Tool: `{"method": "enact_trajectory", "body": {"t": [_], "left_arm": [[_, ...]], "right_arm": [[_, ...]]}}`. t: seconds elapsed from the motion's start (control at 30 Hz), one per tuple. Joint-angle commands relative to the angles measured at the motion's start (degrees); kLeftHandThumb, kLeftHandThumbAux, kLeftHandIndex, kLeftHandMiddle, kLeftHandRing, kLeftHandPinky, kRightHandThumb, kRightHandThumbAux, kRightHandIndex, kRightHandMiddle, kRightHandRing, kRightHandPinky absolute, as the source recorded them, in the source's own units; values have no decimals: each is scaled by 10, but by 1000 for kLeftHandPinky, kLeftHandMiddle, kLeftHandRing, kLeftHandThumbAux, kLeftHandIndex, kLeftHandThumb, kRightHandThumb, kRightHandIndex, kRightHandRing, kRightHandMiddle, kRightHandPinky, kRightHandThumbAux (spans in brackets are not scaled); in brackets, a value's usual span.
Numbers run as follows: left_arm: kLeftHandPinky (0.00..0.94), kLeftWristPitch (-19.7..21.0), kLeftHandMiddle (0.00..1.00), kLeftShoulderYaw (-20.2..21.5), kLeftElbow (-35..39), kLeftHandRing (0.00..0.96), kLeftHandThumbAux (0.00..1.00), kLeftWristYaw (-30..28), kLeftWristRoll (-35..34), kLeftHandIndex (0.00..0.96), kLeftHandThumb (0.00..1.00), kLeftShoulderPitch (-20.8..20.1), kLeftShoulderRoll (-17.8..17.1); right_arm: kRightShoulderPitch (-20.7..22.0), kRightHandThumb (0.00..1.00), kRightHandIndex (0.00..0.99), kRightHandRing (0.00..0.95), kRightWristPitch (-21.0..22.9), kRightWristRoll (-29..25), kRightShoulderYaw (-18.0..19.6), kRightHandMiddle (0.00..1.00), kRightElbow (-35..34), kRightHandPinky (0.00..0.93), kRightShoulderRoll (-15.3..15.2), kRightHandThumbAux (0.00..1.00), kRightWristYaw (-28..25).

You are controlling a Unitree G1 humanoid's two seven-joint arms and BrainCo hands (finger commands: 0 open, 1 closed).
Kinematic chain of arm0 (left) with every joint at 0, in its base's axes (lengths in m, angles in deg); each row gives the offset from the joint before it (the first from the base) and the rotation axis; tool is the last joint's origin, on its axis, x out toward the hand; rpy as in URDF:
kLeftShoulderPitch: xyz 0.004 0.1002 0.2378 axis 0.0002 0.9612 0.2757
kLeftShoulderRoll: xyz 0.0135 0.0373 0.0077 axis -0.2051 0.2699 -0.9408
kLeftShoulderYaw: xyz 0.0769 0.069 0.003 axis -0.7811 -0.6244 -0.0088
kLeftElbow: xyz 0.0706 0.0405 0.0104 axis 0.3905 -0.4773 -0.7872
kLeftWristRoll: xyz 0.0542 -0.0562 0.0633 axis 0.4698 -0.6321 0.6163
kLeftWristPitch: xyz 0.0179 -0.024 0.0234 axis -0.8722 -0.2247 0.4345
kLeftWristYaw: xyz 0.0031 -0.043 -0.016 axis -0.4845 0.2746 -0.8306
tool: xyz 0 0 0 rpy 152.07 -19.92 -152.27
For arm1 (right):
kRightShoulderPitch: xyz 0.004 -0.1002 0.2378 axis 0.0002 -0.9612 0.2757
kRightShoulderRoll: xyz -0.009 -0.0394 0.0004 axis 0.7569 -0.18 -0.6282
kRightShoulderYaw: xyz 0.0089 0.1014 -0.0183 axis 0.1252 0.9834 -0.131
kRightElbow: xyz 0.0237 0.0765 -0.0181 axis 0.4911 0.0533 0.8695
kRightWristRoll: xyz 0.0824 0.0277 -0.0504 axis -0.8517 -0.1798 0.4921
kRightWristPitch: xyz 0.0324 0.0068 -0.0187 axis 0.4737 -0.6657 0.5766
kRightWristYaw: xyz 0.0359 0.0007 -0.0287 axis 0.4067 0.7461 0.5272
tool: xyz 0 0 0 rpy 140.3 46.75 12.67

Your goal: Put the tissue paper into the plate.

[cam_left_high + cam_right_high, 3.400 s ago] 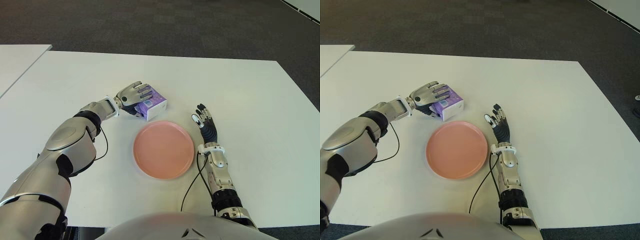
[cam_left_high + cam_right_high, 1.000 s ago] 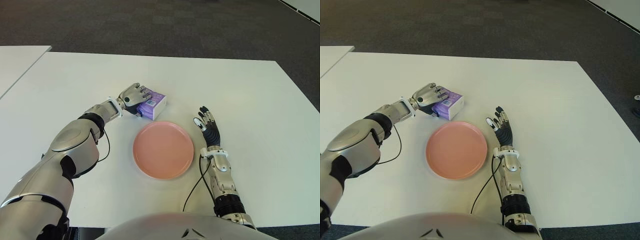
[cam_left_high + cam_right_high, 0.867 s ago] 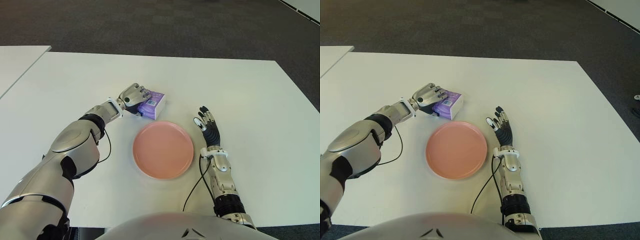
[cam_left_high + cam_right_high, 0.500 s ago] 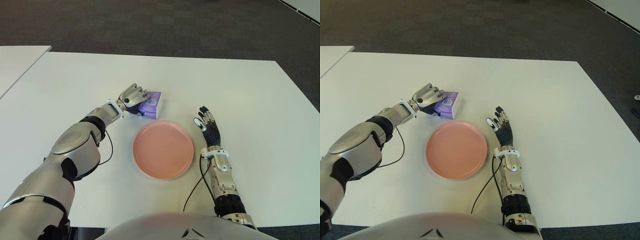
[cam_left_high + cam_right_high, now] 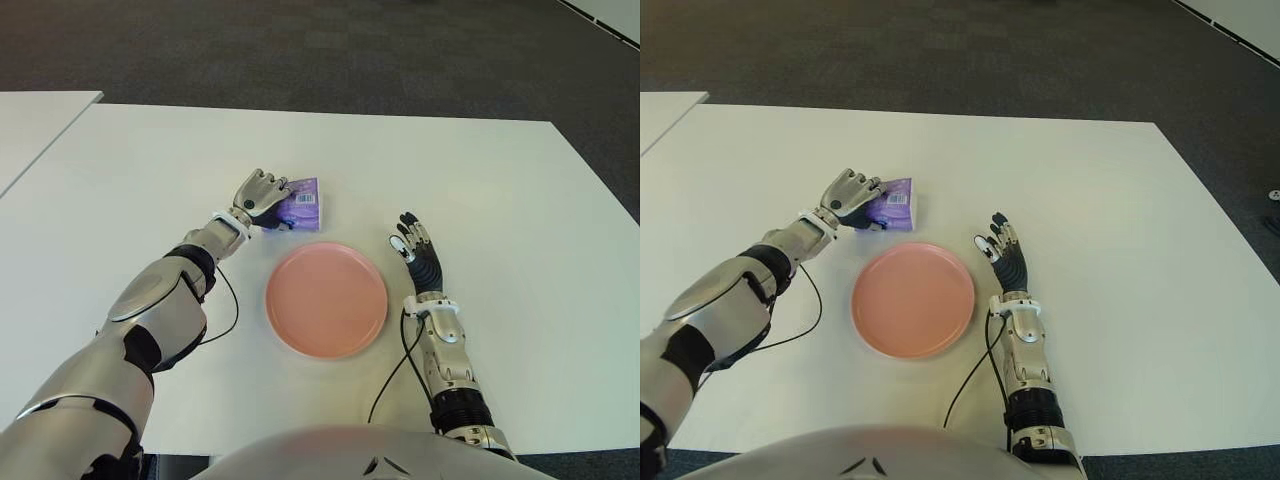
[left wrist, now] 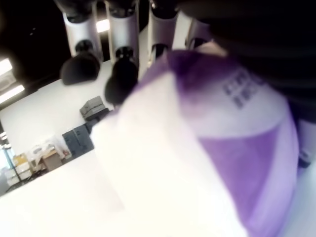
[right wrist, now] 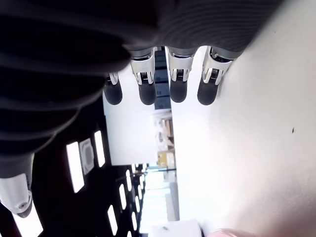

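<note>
The left hand had its fingers curled around the purple-and-white tissue packet, just beyond the round pink plate; the right hand lay open beside the plate's right.

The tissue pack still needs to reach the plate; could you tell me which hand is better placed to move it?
Left: the left hand already grips the tissue pack just beyond the pink plate; the right hand is open beside the plate.
</note>
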Motion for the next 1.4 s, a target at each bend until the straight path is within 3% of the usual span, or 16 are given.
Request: {"method": "enact_trajectory", "body": {"t": [0.03,0.5,0.83,1.2,1.4], "left_arm": [[790,-26,547,24,-18,807,664,-72,-20,411,850,69,14],[790,-30,552,61,-17,804,662,-87,-42,426,848,77,20],[789,-46,553,115,-14,799,662,-100,-83,428,848,74,20],[802,-78,555,164,-6,805,663,-112,-111,427,847,41,6],[800,-112,555,183,5,806,663,-91,-118,426,848,19,-8]], "right_arm": [[-42,508,0,0,53,-2,9,0,51,39,-5,541,7],[-40,499,0,0,56,-4,8,0,53,35,-8,541,3],[-33,522,0,0,55,-10,11,0,63,23,-8,540,2],[-29,531,2,1,53,-11,12,9,67,41,-8,551,6],[-27,540,10,2,50,-15,15,13,71,43,-6,559,6]]}}
